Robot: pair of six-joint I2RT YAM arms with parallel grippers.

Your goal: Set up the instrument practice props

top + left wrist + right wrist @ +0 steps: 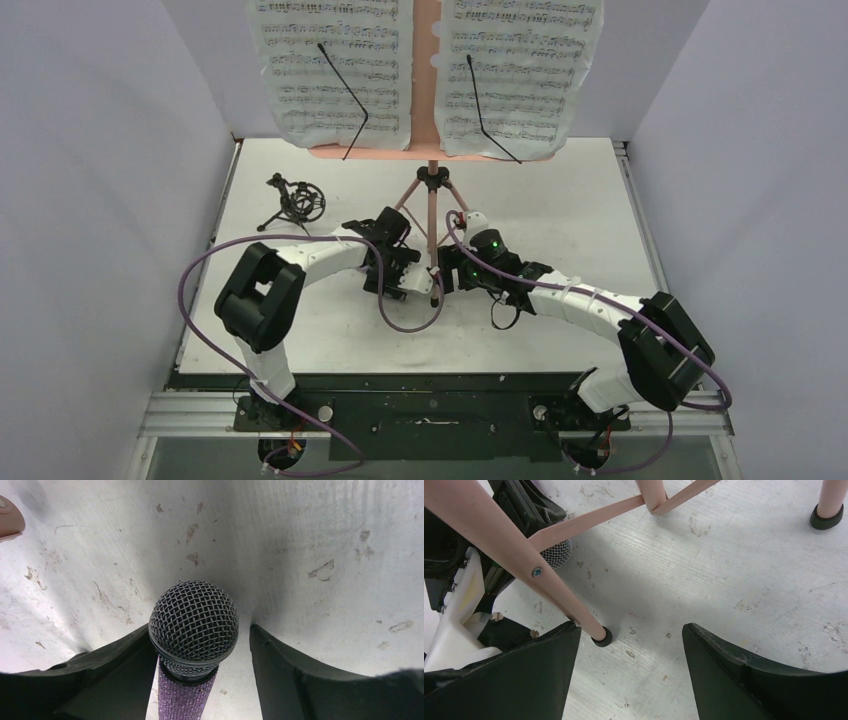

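Observation:
The purple glitter microphone (pixel 182 697) with its grey mesh head (pixel 193 622) lies between the fingers of my left gripper (pixel 201 630). It touches the left finger (pixel 115 680), and a gap shows to the right finger (pixel 300 680). The pink music stand (pixel 432 215) is upright at the table's middle, with two white sheet-music pages (pixel 335 70) (pixel 520 65) on its desk. My right gripper (pixel 630 627) is open over bare table, its left finger beside the stand's leg foot (pixel 602 637). The black tripod mic holder (pixel 295 203) sits at the far left.
Both grippers are low and close together at the stand's front legs (pixel 524 555). The left wrist's white body (pixel 454 580) fills the left edge of the right wrist view. Grey walls close in the table's back and sides.

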